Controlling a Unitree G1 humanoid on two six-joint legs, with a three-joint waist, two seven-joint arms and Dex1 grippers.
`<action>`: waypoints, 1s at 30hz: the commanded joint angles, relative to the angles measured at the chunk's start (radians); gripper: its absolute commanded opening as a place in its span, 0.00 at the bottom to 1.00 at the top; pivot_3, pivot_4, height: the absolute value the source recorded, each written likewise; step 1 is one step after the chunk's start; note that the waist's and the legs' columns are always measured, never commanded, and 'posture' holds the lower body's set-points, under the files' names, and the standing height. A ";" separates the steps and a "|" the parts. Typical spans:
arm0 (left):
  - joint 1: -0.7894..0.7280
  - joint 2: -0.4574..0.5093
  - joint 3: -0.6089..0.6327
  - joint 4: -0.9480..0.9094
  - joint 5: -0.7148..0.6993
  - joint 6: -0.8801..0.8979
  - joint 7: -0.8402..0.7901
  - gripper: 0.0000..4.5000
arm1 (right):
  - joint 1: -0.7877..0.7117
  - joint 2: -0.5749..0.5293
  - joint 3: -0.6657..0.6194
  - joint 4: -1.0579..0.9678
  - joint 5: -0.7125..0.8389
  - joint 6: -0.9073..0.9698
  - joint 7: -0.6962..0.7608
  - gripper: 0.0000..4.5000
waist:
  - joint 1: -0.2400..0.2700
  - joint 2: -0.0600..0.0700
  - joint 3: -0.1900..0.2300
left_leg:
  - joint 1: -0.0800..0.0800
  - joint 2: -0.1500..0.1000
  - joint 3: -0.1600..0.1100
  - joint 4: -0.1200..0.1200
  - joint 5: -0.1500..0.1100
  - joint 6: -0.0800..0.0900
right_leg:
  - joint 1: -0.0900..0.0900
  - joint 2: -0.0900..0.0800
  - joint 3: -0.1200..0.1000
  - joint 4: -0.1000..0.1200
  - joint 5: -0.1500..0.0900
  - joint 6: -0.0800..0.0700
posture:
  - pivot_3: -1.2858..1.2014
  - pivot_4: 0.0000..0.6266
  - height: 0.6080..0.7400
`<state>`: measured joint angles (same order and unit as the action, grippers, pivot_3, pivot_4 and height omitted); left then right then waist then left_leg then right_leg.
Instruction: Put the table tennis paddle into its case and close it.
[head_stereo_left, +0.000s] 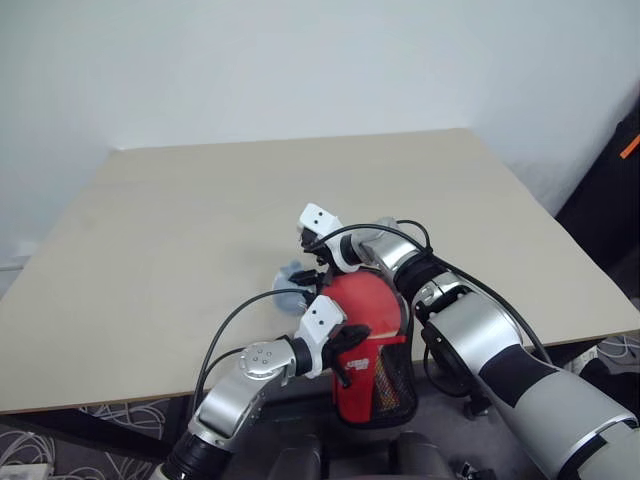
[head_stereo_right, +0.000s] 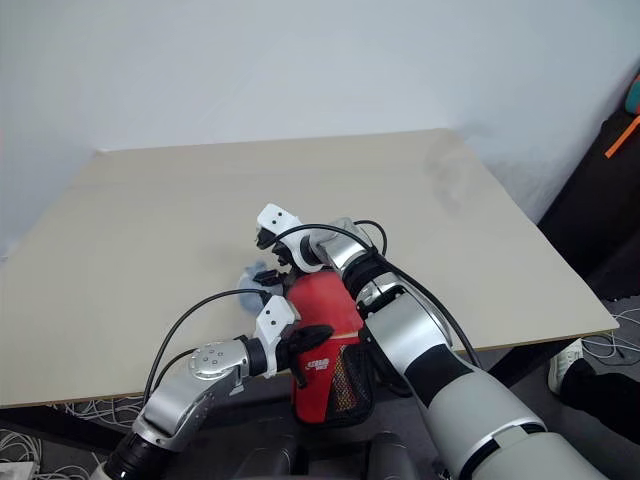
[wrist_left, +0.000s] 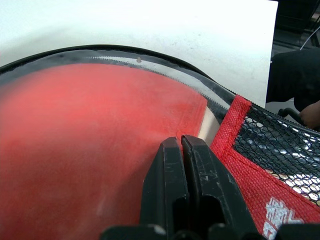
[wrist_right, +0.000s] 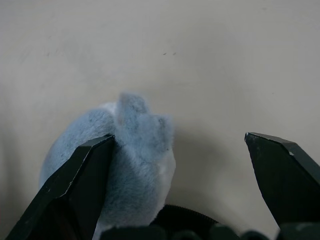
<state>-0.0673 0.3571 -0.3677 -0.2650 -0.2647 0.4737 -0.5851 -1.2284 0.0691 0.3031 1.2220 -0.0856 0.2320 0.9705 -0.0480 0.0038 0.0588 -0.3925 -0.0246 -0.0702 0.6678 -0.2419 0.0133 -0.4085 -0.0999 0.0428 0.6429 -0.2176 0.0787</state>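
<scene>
Nearest, just off the table's near edge, the left gripper (head_stereo_left: 345, 355) is clenched on the case (head_stereo_left: 385, 385), pinching its clear side over the red face of the table tennis paddle (head_stereo_left: 362, 310), which already sits inside with its round blade uppermost; the left wrist view shows the zip teeth curving round the blade. The case hangs upright in the air, mesh and red label at its lower end. One paddle, one case. The pouch looks light and floppy, its plastic side probably slick, so I judge the fabric edging or the zip line a better hold than the clear panel; the paddle within is stiff and gives the pouch its shape. Just beyond the top of the case, the right gripper (wrist_right: 182, 172) hangs over the table (head_stereo_left: 150, 220) with its jaws spread wide and holding nothing. Under it lies a single small grey-blue fluffy lump (wrist_right: 125, 160), one finger (wrist_right: 75, 190) seemingly against it.
</scene>
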 joint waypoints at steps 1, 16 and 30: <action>-0.001 -0.003 -0.013 0.018 0.017 0.019 -0.009 0.01 | 0.021 -0.029 0.043 -0.030 -0.056 -0.014 0.081 1.00 | 0.000 0.001 -0.001 | 0.000 0.000 0.000 0.000 0.000 0.000 | 0.000 0.000 0.000 0.000 0.000 0.000 | 0.52 0.00 0.68; -0.006 -0.014 -0.005 0.037 0.033 0.027 -0.022 0.00 | 0.042 -0.068 0.070 -0.133 -0.077 -0.014 0.250 0.96 | 0.000 0.007 -0.005 | 0.001 0.000 0.000 0.000 0.000 0.000 | 0.001 0.000 0.000 0.000 0.000 0.000 | 0.52 0.00 0.68; -0.022 -0.022 0.008 0.058 0.037 0.029 -0.025 0.00 | 0.080 -0.086 0.090 -0.215 -0.079 0.008 0.348 0.00 | 0.001 0.007 -0.005 | 0.002 0.000 -0.001 0.000 0.000 0.000 | 0.002 0.000 0.000 0.001 0.000 0.000 | 0.52 0.00 0.68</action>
<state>-0.0863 0.3354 -0.3549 -0.2383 -0.2463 0.4899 -0.6127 -1.1520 -0.0103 0.3836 1.0348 -0.1598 0.2261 1.2964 -0.0471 0.0105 0.0534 -0.3908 -0.0250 -0.0713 0.6681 -0.2416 0.0130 -0.4067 -0.1000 0.0424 0.6437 -0.2176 0.0788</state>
